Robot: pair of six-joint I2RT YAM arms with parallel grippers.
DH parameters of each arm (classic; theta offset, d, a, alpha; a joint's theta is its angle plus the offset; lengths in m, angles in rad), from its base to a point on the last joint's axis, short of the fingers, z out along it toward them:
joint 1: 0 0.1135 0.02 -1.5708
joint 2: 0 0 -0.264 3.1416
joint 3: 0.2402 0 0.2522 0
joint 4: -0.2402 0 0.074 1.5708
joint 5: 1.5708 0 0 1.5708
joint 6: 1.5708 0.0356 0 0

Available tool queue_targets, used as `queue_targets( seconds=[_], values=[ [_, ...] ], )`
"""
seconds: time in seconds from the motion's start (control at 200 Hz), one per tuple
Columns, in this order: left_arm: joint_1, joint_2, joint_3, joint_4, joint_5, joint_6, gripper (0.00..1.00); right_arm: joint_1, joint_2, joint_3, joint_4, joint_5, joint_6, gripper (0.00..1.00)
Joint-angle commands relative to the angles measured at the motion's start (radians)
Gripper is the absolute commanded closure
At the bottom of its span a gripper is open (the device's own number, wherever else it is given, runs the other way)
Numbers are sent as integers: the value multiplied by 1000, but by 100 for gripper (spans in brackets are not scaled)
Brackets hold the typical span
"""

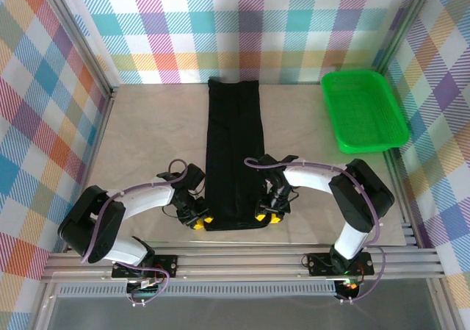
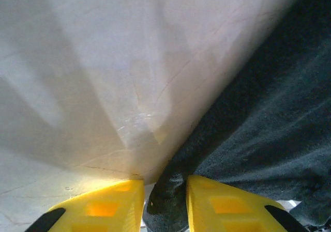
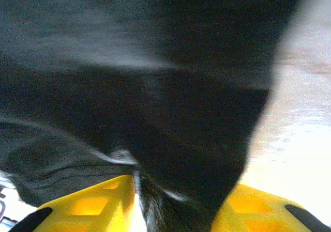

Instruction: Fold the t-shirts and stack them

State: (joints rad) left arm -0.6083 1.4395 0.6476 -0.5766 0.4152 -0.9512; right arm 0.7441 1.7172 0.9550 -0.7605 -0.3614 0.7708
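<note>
A black t-shirt (image 1: 233,150) lies folded into a long narrow strip down the middle of the table, running from the back wall to the near edge. My left gripper (image 1: 198,218) sits at the strip's near left corner, and its yellow fingers (image 2: 111,209) are closing on a bunch of the dark fabric (image 2: 170,201). My right gripper (image 1: 267,214) sits at the near right corner. Between its closing yellow fingers (image 3: 98,206) lies a fold of the black t-shirt (image 3: 170,139).
A bright green mesh basket (image 1: 362,110) stands at the back right of the beige table (image 1: 147,139). Checked walls close off the back and both sides. Metal rails run along the near edge by the arm bases.
</note>
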Motion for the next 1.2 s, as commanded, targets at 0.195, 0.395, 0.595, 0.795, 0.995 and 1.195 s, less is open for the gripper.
queue_targets(
  seconds=[0.195, 0.395, 0.595, 0.795, 0.995, 1.195],
  values=[
    [-34, 48, 3, 185, -24, 34, 95, 24, 28, 40, -19, -7, 48, 90],
    [-33, -47, -37, 47, 3, 87, 100, 24, -35, -4, -56, -23, 53, 100],
    [-32, -151, -74, 15, 39, 78, 100, 26, -99, -53, -39, -94, 81, 100],
    [-6, -222, 28, 14, -30, 9, 100, -30, -135, 36, -99, -50, 97, 100],
    [115, -161, 164, 100, -66, -50, 100, -169, -81, 245, -143, -40, 63, 100],
    [236, 9, 326, 170, -100, -47, 100, -279, 102, 523, -155, -25, 22, 100]
  ],
)
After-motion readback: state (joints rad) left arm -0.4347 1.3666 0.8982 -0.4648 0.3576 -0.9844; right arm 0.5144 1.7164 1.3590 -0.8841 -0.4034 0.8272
